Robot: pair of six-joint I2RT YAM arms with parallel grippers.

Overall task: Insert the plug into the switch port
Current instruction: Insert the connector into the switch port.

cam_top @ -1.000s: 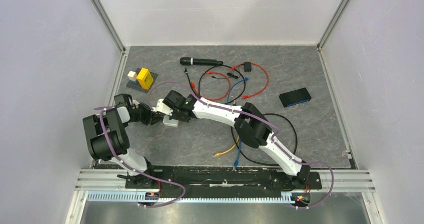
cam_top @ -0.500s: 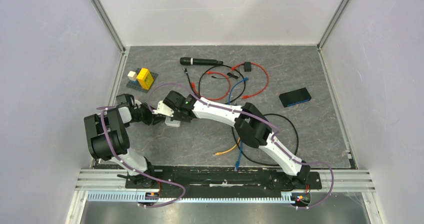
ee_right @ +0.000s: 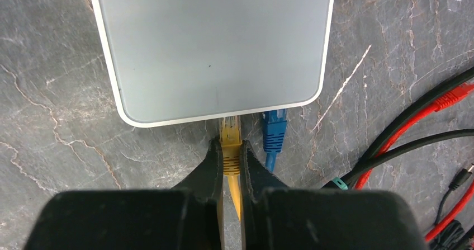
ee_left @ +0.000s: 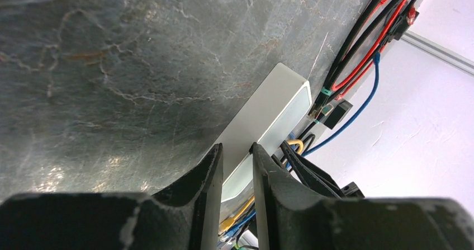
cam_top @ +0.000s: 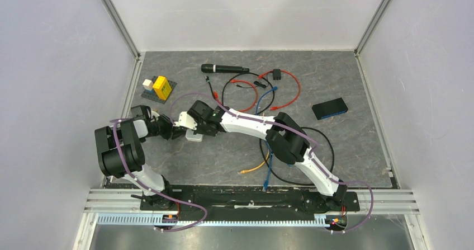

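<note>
- The yellow plug (ee_right: 230, 131) is clamped between the fingers of the right gripper (ee_right: 230, 148). Its clear tip meets one long edge of the switch box (ee_right: 212, 43).
- The switch port in that edge is hidden, so I cannot tell whether the plug is seated.
- A blue plug (ee_right: 274, 132) sits at the same edge, just beside the yellow one.
- The left gripper (ee_left: 236, 163) grasps one end of the box, a finger on either side.
- Red cable (ee_right: 425, 116) lies near the box, on the blue plug's side.

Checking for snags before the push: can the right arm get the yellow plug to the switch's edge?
Probably yes: the right hand grips the yellow plug, its tip at the switch edge; the blue plug sits beside it, not across its path.
</note>
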